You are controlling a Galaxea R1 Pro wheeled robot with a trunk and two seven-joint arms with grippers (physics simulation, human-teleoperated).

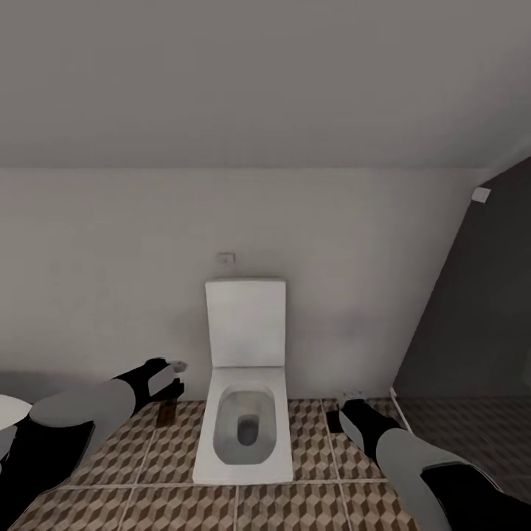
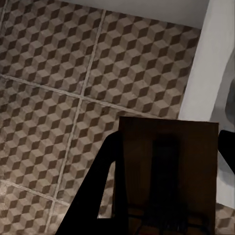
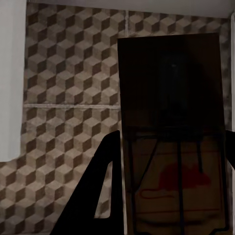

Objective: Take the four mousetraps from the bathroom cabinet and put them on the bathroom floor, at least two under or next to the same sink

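My left gripper (image 1: 167, 385) is shut on a dark-brown mousetrap (image 1: 165, 414), held low over the cube-patterned bathroom floor (image 1: 140, 461) just left of the toilet. In the left wrist view that mousetrap (image 2: 169, 166) sits between the black fingers (image 2: 100, 196) above the tiles (image 2: 49, 88). My right gripper (image 1: 345, 407) is shut on a second mousetrap (image 1: 333, 421) right of the toilet. In the right wrist view this mousetrap (image 3: 174, 122) carries a red mouse print. The other two mousetraps and the cabinet are out of view.
A white toilet (image 1: 245, 413) with its lid up stands against the pale wall between my arms; its side (image 2: 203, 68) is close to the left gripper. A dark grey panel (image 1: 472, 317) rises at the right. A white rounded rim (image 1: 7, 411) shows at the left edge.
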